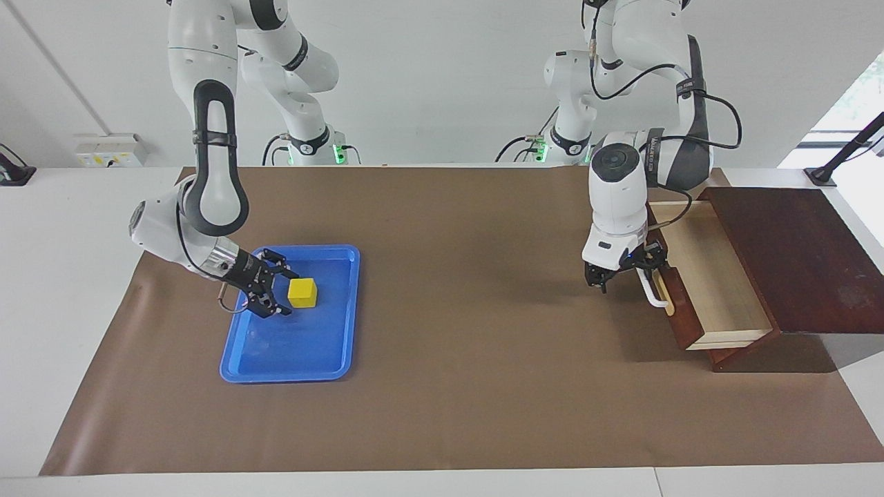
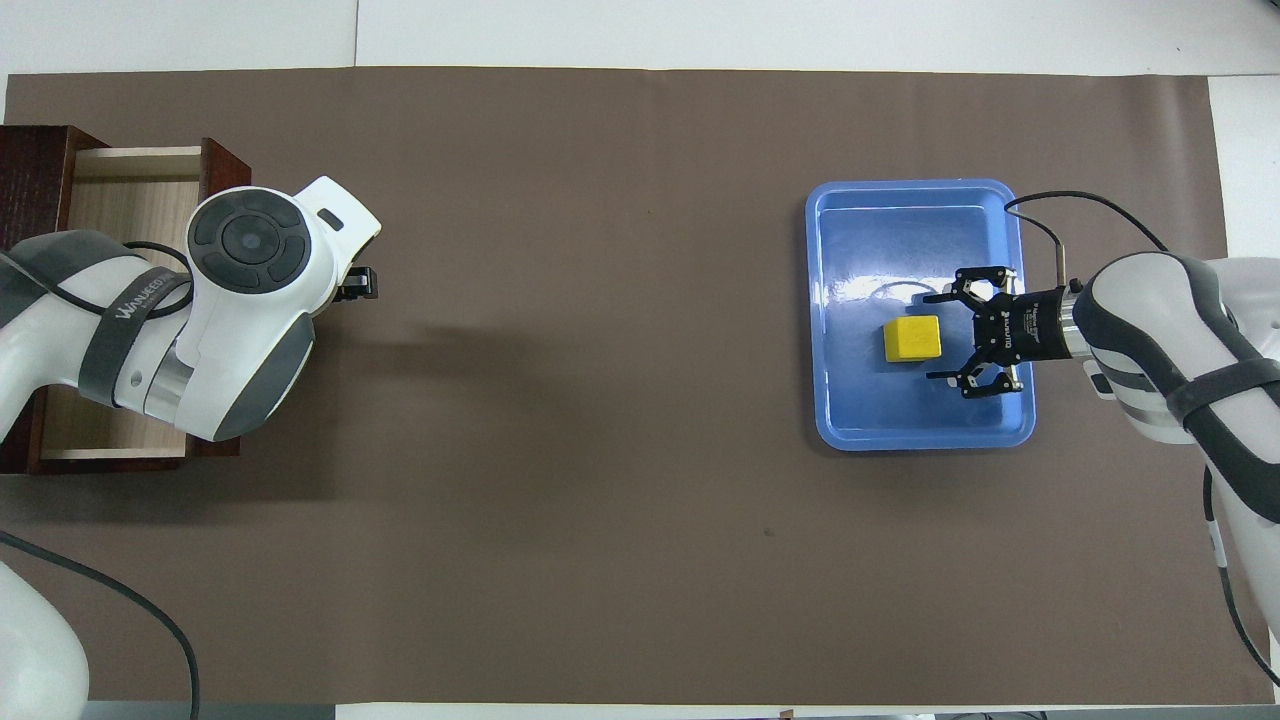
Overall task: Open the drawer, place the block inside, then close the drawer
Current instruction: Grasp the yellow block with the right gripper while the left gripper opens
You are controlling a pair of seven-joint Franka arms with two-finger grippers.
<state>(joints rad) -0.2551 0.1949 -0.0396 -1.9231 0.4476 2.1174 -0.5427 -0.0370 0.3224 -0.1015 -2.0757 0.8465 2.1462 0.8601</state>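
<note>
The yellow block (image 1: 302, 292) lies in the blue tray (image 1: 276, 359); it also shows in the overhead view (image 2: 911, 340). My right gripper (image 1: 280, 284) is open, low over the tray, its tips at the block's edge on the side toward the right arm's end of the table, not closed on it (image 2: 938, 337). The drawer (image 1: 711, 276) stands pulled out of its dark wooden box (image 1: 794, 255), its pale inside bare (image 2: 130, 200). My left gripper (image 1: 611, 276) hangs just in front of the drawer, beside its white bar handle (image 1: 652, 293).
A brown mat (image 1: 456, 276) covers the table between the tray (image 2: 860, 420) and the drawer. The left arm's wrist (image 2: 250, 300) covers much of the drawer in the overhead view.
</note>
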